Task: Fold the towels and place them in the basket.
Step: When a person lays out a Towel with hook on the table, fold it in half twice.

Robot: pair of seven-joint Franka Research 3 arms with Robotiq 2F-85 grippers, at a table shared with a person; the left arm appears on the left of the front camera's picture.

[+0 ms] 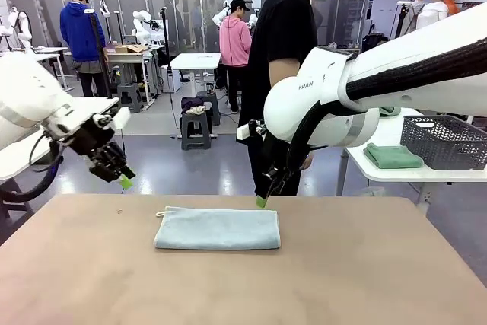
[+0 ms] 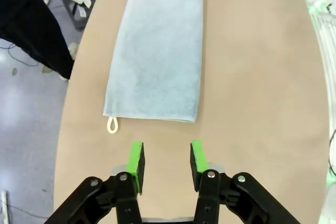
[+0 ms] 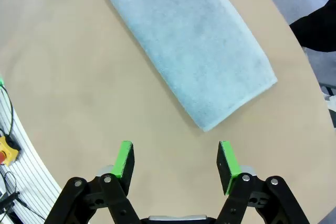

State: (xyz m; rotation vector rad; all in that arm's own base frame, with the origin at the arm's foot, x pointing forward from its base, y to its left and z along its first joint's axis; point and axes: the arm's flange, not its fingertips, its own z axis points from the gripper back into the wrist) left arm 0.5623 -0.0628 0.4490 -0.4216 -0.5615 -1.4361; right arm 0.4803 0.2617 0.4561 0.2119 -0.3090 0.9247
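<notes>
We see folded pale-blue towel flat on surface; L claw part-spread, R claw spread wide, both empty.

Pale grey-blue towel lay flat on the tan bench, folded into a long neat rectangle, long side running across the bench, near its far edge. Small white hanging loop stuck out from the corner at the robot's left. Green towel sat folded on a white side bench off to the right, just beside the basket. The basket was dark grey, mesh-sided and upright; its contents could not be made out.
</notes>
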